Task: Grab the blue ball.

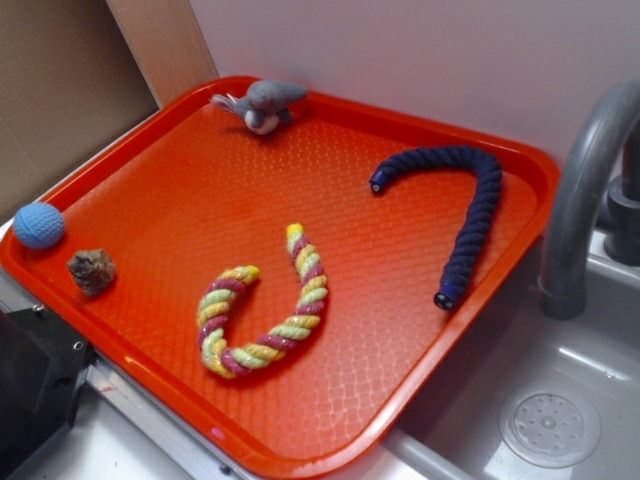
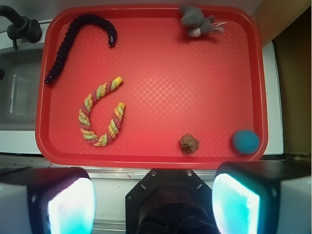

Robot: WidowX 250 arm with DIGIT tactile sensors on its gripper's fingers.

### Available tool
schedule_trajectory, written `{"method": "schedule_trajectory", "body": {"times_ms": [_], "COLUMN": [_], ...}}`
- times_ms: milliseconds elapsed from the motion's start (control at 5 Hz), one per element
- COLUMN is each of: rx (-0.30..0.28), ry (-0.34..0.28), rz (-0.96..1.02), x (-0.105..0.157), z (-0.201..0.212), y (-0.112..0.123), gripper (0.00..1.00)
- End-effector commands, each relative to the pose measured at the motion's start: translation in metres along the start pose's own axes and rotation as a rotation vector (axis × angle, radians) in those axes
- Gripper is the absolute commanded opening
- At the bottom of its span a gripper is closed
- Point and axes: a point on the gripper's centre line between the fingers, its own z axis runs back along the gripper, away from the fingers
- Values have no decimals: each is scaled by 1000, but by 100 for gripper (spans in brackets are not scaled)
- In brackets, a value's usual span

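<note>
The blue ball (image 1: 38, 225) is small, light blue and knitted. It rests in the left corner of the red tray (image 1: 400, 400), close to the rim. In the wrist view the blue ball (image 2: 245, 141) lies at the tray's lower right corner, just above my right finger. My gripper (image 2: 153, 202) hangs high above the tray's near edge, open wide, with nothing between its two fingers (image 2: 237, 202). In the exterior view only a black part of the arm shows at the lower left; the gripper itself is out of frame.
A brown rock-like lump (image 1: 92, 271) (image 2: 189, 143) sits right beside the ball. A multicoloured rope (image 1: 262, 305), a dark navy rope (image 1: 462, 215) and a grey plush bird (image 1: 263, 104) also lie on the tray. A sink with a grey tap (image 1: 585, 190) is at the right.
</note>
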Motion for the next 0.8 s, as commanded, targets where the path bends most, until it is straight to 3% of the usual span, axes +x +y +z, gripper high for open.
{"method": "schedule_trajectory", "body": {"times_ms": [0, 200, 400, 600], "rx": [0, 147, 211, 290], "ry": [0, 48, 62, -14], "rz": [0, 144, 284, 535], "x": [0, 33, 40, 30], "z": [0, -52, -92, -122], "y": [0, 41, 75, 96], "gripper": [100, 100, 100, 100]}}
